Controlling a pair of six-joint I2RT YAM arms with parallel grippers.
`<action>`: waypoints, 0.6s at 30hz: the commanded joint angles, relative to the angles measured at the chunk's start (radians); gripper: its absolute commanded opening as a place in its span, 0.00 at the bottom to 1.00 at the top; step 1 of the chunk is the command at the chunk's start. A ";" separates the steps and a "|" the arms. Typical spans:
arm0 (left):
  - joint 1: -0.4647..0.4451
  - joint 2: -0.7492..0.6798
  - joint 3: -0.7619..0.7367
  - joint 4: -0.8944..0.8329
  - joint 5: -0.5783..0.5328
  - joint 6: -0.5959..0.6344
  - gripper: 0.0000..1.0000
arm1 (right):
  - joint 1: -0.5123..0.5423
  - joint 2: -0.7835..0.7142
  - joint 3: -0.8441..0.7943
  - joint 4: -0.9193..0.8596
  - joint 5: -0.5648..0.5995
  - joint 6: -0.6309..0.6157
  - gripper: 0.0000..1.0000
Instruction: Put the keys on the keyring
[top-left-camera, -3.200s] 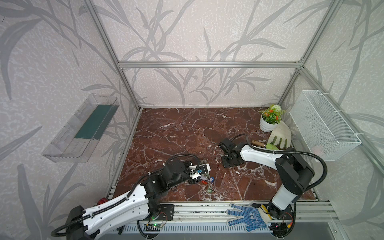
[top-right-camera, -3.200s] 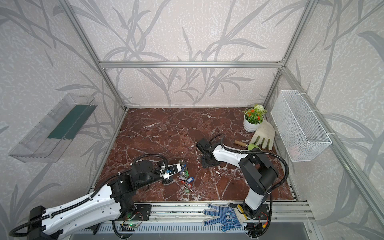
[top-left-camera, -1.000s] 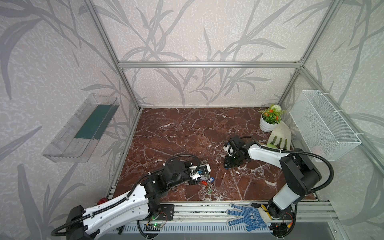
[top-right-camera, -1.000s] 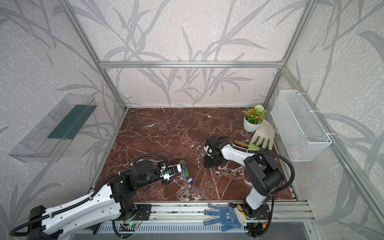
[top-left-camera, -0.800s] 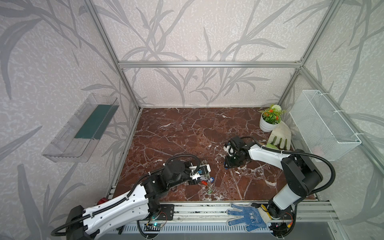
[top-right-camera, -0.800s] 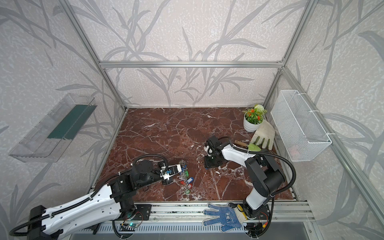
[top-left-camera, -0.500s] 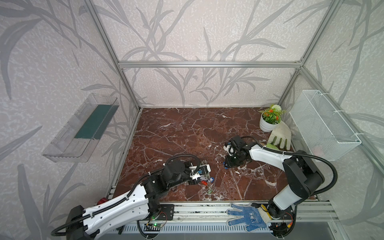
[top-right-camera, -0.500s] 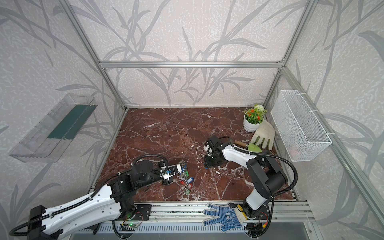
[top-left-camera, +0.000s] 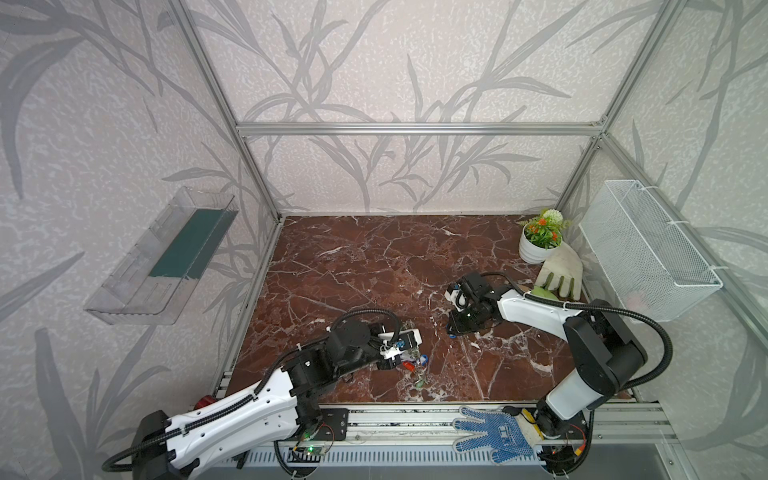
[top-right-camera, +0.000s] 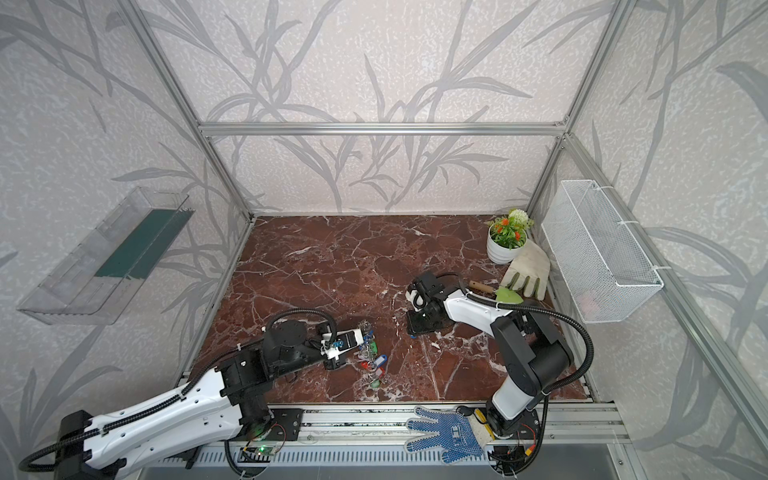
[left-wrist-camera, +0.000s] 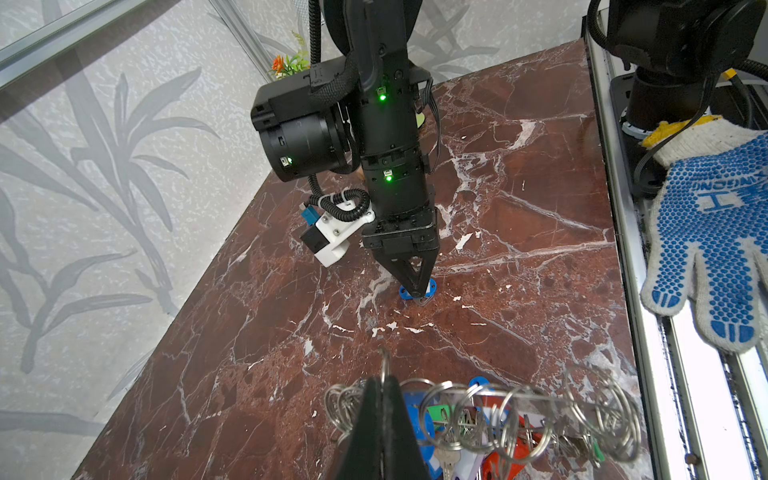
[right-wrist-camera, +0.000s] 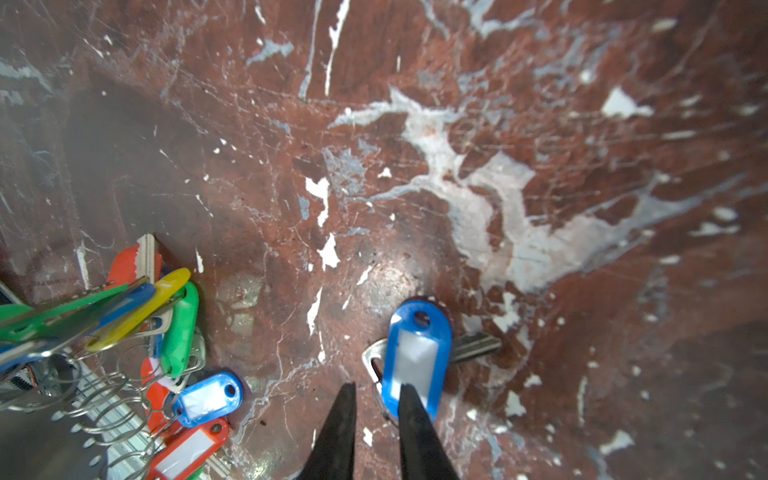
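Pick-up step: the left hand (left-wrist-camera: 383, 380) is clamping the keyring (left-wrist-camera: 536, 400). The right hand (right-wrist-camera: 376, 388), jaws slightly apart, is straddling the edge of 1 loose blue-tagged key (right-wrist-camera: 417, 357). Next it likely needs a firm pinch.

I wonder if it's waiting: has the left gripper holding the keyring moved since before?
No. In both top views the left gripper stays shut on the keyring, at the same spot above the table.
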 joint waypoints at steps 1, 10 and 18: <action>-0.006 -0.008 0.032 0.052 0.014 -0.006 0.00 | 0.005 0.005 -0.009 -0.002 -0.009 -0.007 0.19; -0.008 -0.009 0.032 0.052 0.014 -0.006 0.00 | 0.008 0.005 -0.007 -0.017 0.023 -0.013 0.05; -0.007 -0.008 0.032 0.053 0.014 -0.006 0.00 | 0.013 -0.019 -0.003 -0.031 0.049 -0.018 0.00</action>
